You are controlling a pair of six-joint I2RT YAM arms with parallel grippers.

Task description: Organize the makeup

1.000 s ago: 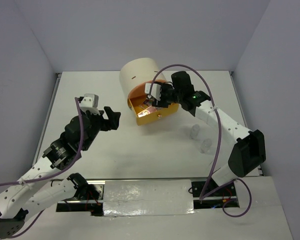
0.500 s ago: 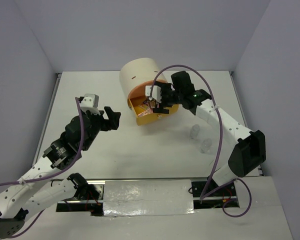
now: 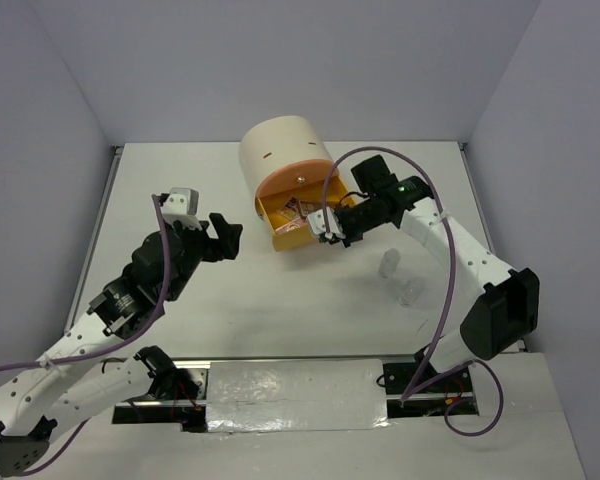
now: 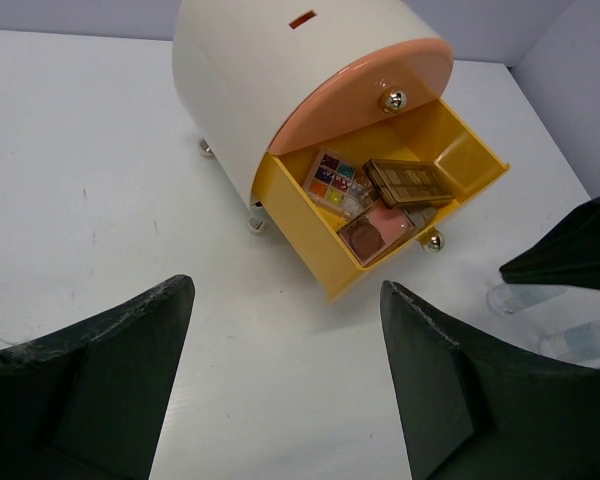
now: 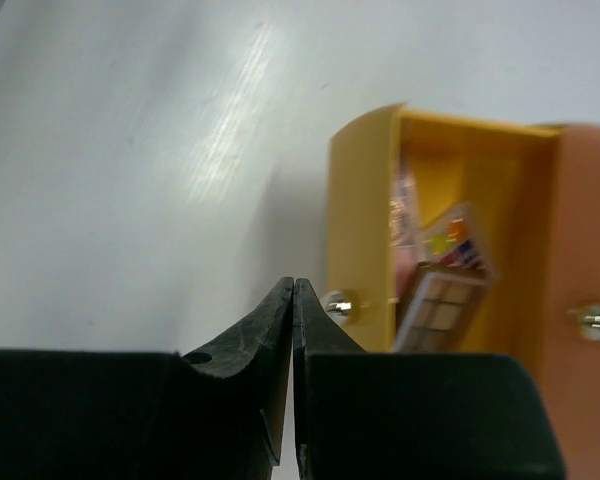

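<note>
**Right fingers pressed together, empty, beside the open drawer**

The right gripper [image 5: 293,285] has its fingers pressed flat together with nothing between them. Its tips sit just beside the small metal knob [image 5: 338,305] on the yellow drawer [image 5: 360,220]. The left gripper [image 4: 285,288] hangs spread wide and empty, well back from the cream cylindrical unit [image 4: 250,90].

The right wrist view is blurred, so the drawer's contents there read only as coloured patches. From the left wrist, the pulled-out drawer holds a multicoloured palette [image 4: 335,183], a long brown palette [image 4: 412,180] and a pinkish compact [image 4: 375,228], which overlap (some edges hidden). Two clear bottles [image 3: 389,263] lie on the table [image 3: 280,320] right of the drawer. In the left wrist view they are just below the right arm.
</note>
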